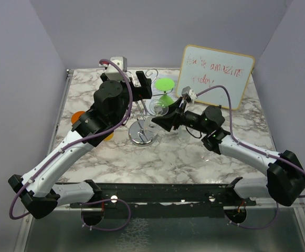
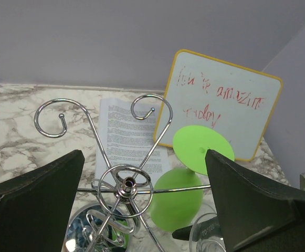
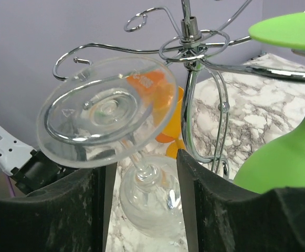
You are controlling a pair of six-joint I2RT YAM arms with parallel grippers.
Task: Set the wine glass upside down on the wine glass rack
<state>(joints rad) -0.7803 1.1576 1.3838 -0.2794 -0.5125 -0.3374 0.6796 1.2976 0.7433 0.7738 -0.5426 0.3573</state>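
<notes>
Right gripper [image 3: 144,160] is open around the clear wine glass [image 3: 105,113] low on the stem where it meets the bowl. The glass is tilted, round foot up and bowl down, so it is hanging inverted. It is in the air just right of the stem of the shiny chrome wire wine glass rack [image 2: 126,182], its foot resting on one of the curled loop arms. Left gripper [image 2: 144,152] hovers over the rack top, jaws spread wide either side of the centre hub and touching nothing, probably there to steady the stand if the glass nudges it. A lime green plastic wine glass [image 2: 178,202] hangs upside down on the rack's far-right arm, so that slot is taken. The rack stands mid-way across the white marble table [image 1: 168,152], with the yellow-framed whiteboard [image 2: 220,100] propped at far right. Likely next: back the right gripper away and leave the glass hanging.
</notes>
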